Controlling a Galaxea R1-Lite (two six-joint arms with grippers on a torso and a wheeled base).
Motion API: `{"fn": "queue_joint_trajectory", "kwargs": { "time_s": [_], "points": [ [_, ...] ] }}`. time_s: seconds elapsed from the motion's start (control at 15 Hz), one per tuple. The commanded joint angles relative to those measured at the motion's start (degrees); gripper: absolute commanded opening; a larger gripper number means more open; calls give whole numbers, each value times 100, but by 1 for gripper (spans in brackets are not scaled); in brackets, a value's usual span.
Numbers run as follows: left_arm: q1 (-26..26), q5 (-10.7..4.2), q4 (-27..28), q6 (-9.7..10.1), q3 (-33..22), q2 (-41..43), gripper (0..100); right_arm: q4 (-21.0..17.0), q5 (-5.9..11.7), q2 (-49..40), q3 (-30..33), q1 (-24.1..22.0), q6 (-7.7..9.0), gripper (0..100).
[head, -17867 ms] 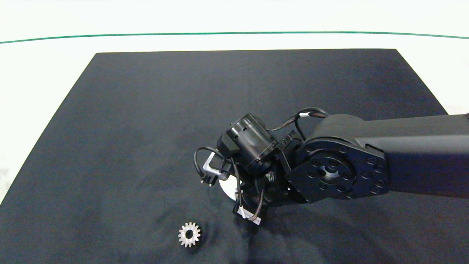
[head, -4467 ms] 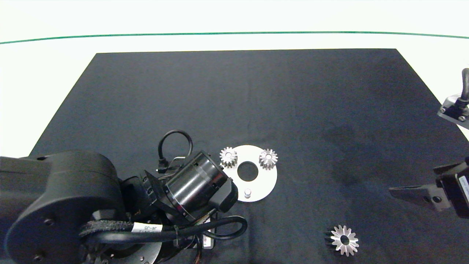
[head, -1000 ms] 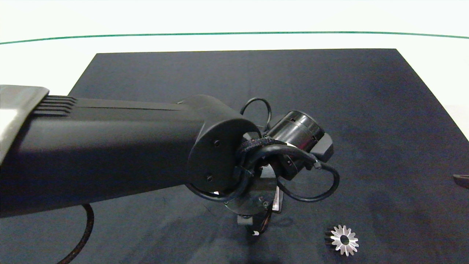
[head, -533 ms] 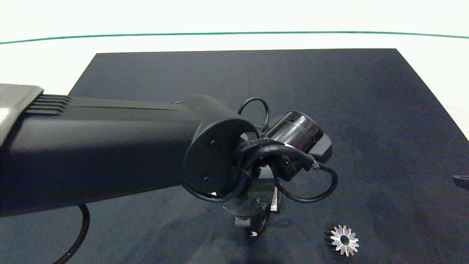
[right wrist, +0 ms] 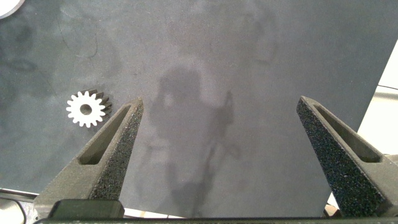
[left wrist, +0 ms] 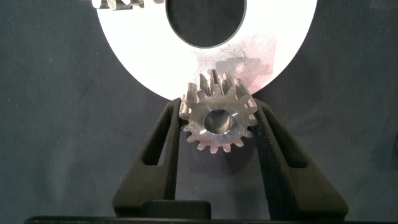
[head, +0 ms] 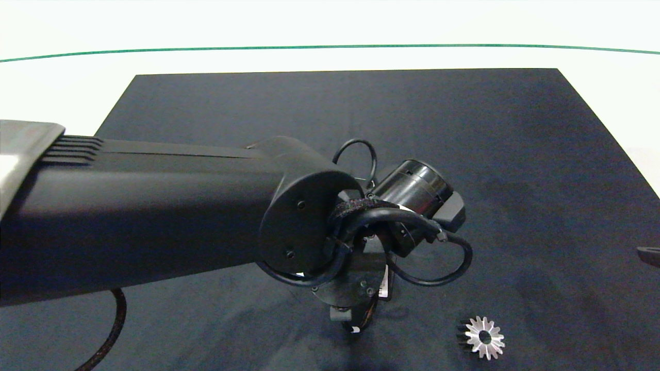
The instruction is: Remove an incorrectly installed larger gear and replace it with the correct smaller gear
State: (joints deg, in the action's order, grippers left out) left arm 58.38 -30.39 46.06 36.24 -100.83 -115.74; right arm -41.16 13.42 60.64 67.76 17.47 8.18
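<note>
The smaller gear [left wrist: 217,121], silver with short blunt teeth, is clamped between the two dark fingers of my left gripper [left wrist: 217,112]. It tilts over the near rim of the round white plate [left wrist: 149,56]. In the head view the left arm [head: 154,216] covers the plate and that gripper. The larger gear [head: 483,337], star-toothed, lies flat on the black mat at the front right, also in the right wrist view as the larger gear [right wrist: 87,109]. My right gripper [right wrist: 221,102] hangs open above bare mat, apart from that gear.
The white plate has a wide centre hole [left wrist: 205,18], and another small gear [left wrist: 118,3] sits at its left side. The black mat [head: 361,113] lies on a white table. A dark fingertip [head: 648,253] shows at the right edge.
Over the last second the left wrist has sunk slightly toward the table's front. Earlier the small gear lay on the mat at the front left; now the left gripper holds it at the plate.
</note>
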Motion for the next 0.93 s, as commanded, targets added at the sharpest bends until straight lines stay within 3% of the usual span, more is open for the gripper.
{"fn": "queue_joint_trajectory", "kwargs": {
  "time_s": [0.07,0.47,0.53,0.93],
  "points": [
    [-2,-19,26,23,-7,-37,16,-24,3,1,1,2,8,100],
    [7,-19,35,41,2,-37,16,-24,3,1,-8,2,35,100],
    [7,-19,35,41,2,-28,100,-24,3,1,-8,2,35,100],
    [15,-19,35,41,11,-1,100,-15,3,10,-8,2,35,100]
  ]
}}
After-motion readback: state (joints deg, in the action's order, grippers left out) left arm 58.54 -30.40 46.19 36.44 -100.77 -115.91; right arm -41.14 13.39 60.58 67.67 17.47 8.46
